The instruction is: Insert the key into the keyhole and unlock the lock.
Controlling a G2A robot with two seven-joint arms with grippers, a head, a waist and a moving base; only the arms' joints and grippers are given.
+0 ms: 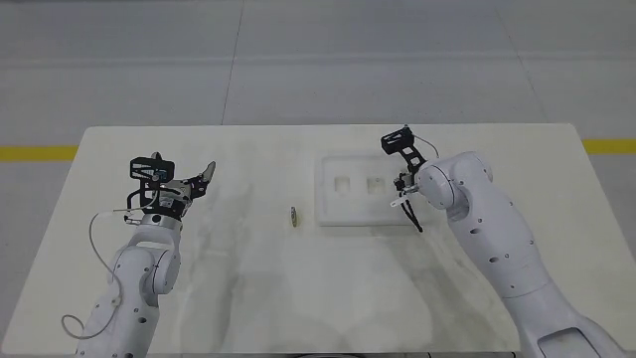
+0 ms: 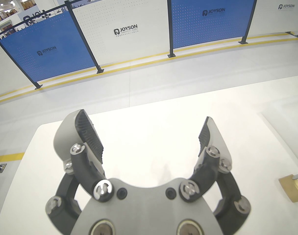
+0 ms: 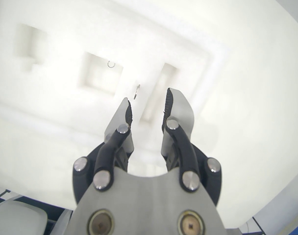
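Note:
A brass padlock (image 1: 294,216) lies on the white table (image 1: 298,288), left of a white foam tray (image 1: 343,214). It also shows in the left wrist view, padlock (image 2: 292,188), off to one side of my left gripper (image 2: 146,135). That gripper (image 1: 206,175) hovers open and empty over the table's left part. A small metal key (image 3: 136,91) rests on the tray (image 3: 65,13), on the ridge between a square recess and a narrow slot (image 3: 161,91). My right gripper (image 3: 149,101) is open just short of the key, over the tray's right end (image 1: 408,214), holding nothing.
A small metal ring (image 3: 111,64) lies at the edge of the tray's square recess. The tray has several recesses. Bare table surface stretches in front of the tray and between the arms. Fence panels stand on the floor beyond the table's far edge.

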